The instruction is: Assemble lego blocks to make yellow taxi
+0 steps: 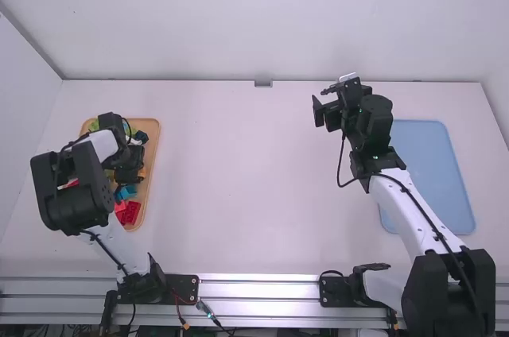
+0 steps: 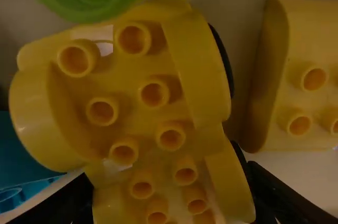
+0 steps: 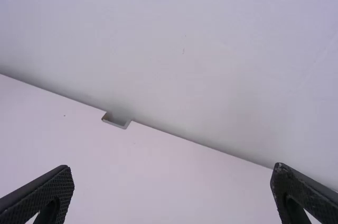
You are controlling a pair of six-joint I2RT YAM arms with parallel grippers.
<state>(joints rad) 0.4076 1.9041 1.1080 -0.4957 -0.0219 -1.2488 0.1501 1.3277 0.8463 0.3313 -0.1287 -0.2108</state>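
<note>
At the left, over the wooden tray [image 1: 157, 141], a yellow block [image 2: 195, 71] is between the open fingers of the left gripper [image 1: 126, 172]; a second yellow piece [image 2: 301, 39] is seen near it. The fingers of the right gripper [image 1: 321, 102] are held apart, far right.
</note>
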